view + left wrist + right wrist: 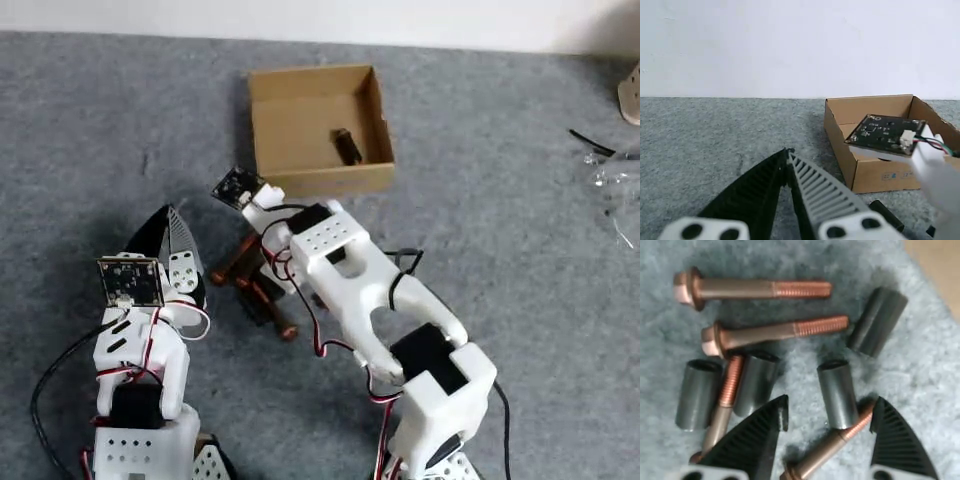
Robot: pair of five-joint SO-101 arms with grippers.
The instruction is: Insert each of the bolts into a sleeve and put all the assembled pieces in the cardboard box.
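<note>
High view, looking down: grey desk running back to a white wall at the far edge. Wide bare stretches left of the cardboard box and right of it, out to some clear plastic bits near the right edge. Right arm stretched across the middle toward the box, its wrist camera just short of the front wall, with little room between the two. Left arm at the front left, well apart from the box, with open desk ahead and to its left. Box upright and open-topped, holding one assembled piece near its right wall. Loose pile of bolts and sleeves between the two arms, just in front of the box, partly under the right arm.

Left wrist view: left gripper closed, tips touching, holding nothing, over bare desk, the box farther off.

Right wrist view: right gripper spread wide, gripping nothing, straddling one sleeve. Slanting bolt touching that sleeve's near end; inserted or merely alongside, impossible to tell. Beyond, a far bolt and a nearer bolt lying parallel, and a lone sleeve apart from the others. Beside the black finger, two more sleeves with a thin bolt between them, touching both.
</note>
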